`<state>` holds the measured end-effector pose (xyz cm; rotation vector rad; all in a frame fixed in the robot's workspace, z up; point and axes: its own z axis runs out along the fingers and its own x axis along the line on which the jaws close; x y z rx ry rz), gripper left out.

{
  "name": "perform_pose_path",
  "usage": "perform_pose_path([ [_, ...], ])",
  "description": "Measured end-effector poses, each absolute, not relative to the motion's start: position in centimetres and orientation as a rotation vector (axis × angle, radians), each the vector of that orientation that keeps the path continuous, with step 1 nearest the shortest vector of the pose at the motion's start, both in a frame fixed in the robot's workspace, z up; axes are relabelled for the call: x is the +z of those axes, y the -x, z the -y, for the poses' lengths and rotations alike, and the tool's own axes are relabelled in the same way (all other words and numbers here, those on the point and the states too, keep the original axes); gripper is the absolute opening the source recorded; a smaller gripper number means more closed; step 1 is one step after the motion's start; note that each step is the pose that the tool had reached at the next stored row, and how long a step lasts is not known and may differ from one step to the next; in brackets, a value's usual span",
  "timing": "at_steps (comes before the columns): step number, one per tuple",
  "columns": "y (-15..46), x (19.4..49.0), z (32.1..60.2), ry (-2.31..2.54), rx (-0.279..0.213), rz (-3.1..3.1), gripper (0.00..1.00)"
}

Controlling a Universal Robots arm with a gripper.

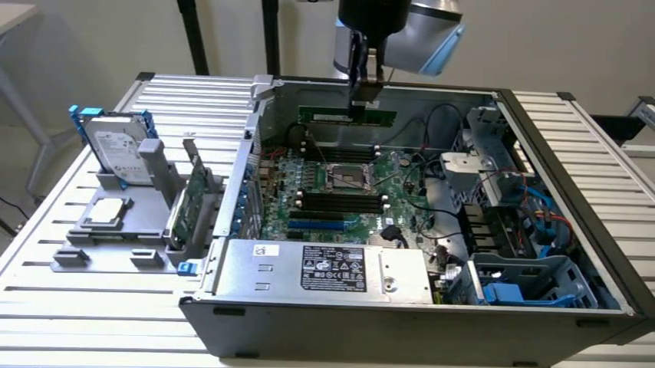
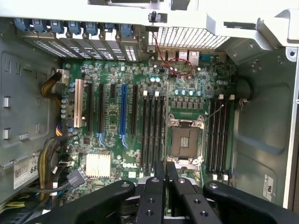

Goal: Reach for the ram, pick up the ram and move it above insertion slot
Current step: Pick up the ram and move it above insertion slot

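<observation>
I saw even, soft, diffuse light from above in both views. Pale glare washed the computer case (image 2: 261,23) rim in my wrist view, whose fingers (image 2: 154,196) looked dark, blurred and close.

Tool (image 2: 165,173) was seen above the motherboard (image 2: 140,116), fingers (image 2: 154,186) drawn close together. CPU socket (image 2: 186,141) was flanked by black memory slots (image 2: 153,133). Blue card clips (image 2: 74,27) were noted along the chassis edge.

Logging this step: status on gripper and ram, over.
Gripper shut on ram. Ram held level over motherboard, above the far slots. Nothing in the way.
</observation>
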<state>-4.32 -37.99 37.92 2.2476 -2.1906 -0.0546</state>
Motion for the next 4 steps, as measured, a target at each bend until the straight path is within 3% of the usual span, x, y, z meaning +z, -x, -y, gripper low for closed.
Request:
perform_pose_path([
  [4, 4.32, 37.92, 37.99, -2.248, -0.055, 2.191, 0.13],
])
